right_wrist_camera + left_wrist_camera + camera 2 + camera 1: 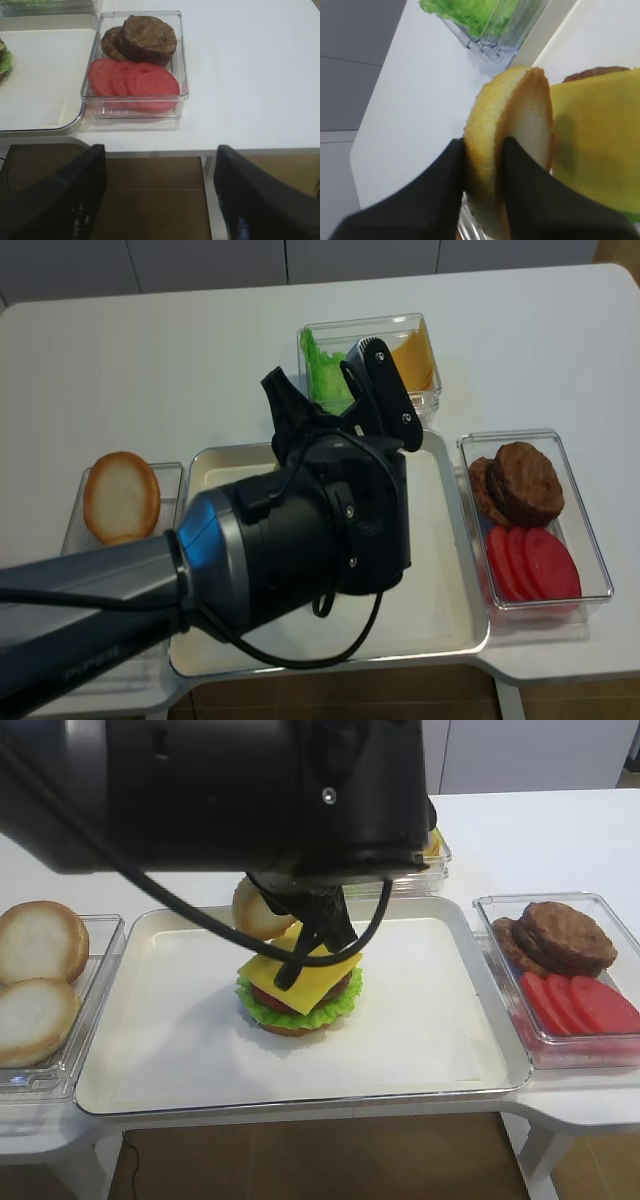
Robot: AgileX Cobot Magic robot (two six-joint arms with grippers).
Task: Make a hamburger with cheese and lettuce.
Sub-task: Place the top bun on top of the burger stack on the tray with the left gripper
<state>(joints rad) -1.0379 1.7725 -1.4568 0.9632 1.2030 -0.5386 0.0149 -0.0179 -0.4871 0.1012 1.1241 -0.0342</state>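
While my left pincer (485, 170) pinches a bun top (512, 145) on its edge, I can see the burger (298, 990) sitting in the middle of the tray (420, 1050). The bun top is tilted, right beside the cheese (305, 975) and a bit above it. The cheese is the top layer of the burger. Under it I see a brown patty, then the lettuce (300, 1012) sticking out all round, then a bun at the bottom.

My right pincer (160, 200) is wide and holds nothing. It hangs past the edge of the worktop (250, 75), near the box (180, 95) with patties (147, 37) and tomato slices (135, 80).

Two pale buns (38, 970) lie in a box on the left. At the back, a box (370, 365) holds green leaves and more yellow slices
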